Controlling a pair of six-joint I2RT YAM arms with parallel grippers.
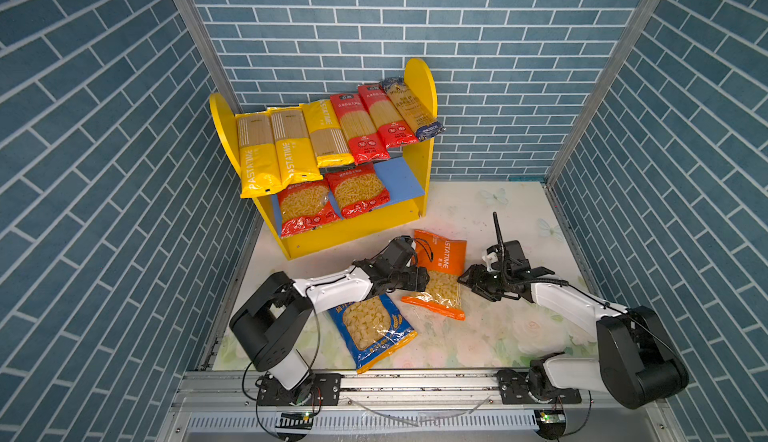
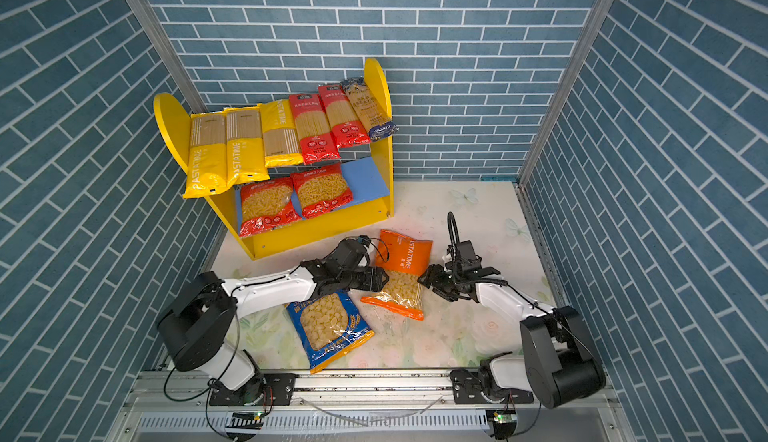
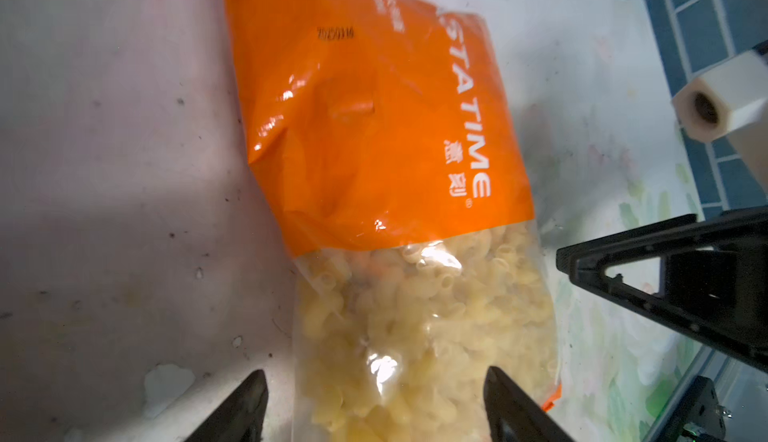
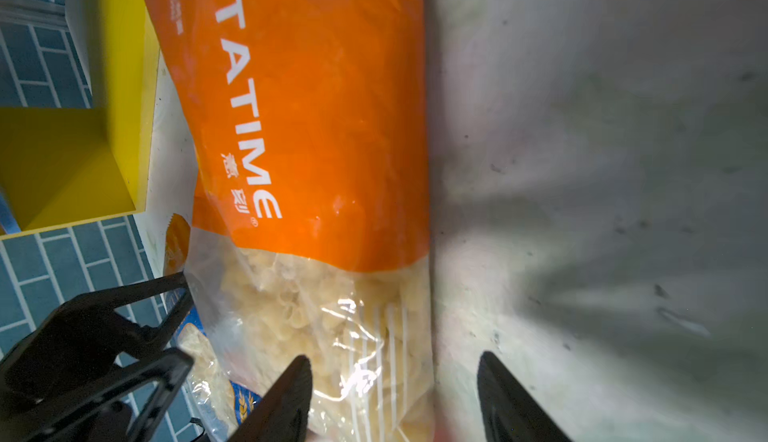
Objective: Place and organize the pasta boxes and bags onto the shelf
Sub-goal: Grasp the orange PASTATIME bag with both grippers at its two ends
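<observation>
An orange pasta bag [image 1: 440, 253] [image 2: 405, 253] lies flat on the table in front of the shelf [image 1: 422, 83] [image 2: 376, 78]. My left gripper [image 1: 423, 280] [image 3: 376, 377] is open at the bag's left edge, its jaws straddling the clear macaroni window [image 3: 415, 315]. My right gripper [image 1: 462, 280] [image 4: 395, 359] is open at the bag's right edge, one finger over the window and the other over bare table. A blue pasta bag [image 1: 372, 328] [image 4: 195, 344] lies partly under my left arm. Several spaghetti packs [image 1: 291, 145] fill the upper board, and two red bags [image 1: 357, 193] sit on the lower board.
The right part of the shelf's blue lower board [image 1: 399, 182] is bare. Blue brick walls close in the table on three sides. A metal rail [image 1: 415, 382] with both arm bases runs along the front edge. Bare floral tabletop [image 1: 498, 211] lies right of the shelf.
</observation>
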